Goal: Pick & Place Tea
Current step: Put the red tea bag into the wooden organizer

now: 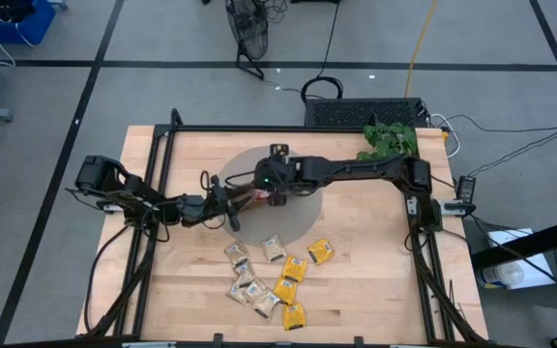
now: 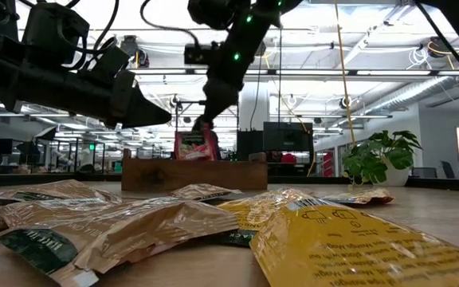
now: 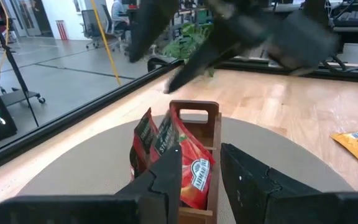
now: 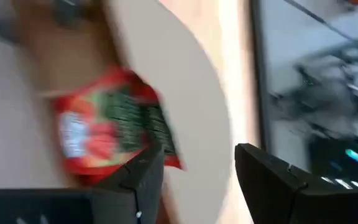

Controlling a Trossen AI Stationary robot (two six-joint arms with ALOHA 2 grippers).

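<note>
A brown wooden tray point(image 2: 182, 174) stands on a round grey mat point(image 1: 298, 220), and red tea sachets point(image 3: 188, 168) stand upright in it. More tea, in yellow point(image 1: 293, 273) and pale beige point(image 1: 245, 282), lies flat in a loose cluster near the table's front edge. My right gripper point(image 2: 205, 123) hangs open just above the red sachets; in its wrist view a red sachet point(image 4: 104, 130) lies beside its fingers, with only a corner of it in the gap point(image 4: 199, 150). My left gripper point(image 3: 201, 152) points along the tray from the table's left, open by a narrow gap, and stays higher than the tray's top.
A potted green plant point(image 1: 390, 140) stands at the table's far right corner. Black frame rails point(image 1: 162, 155) run along the table's left, far and right sides. Bare wood lies to the right of the loose sachets.
</note>
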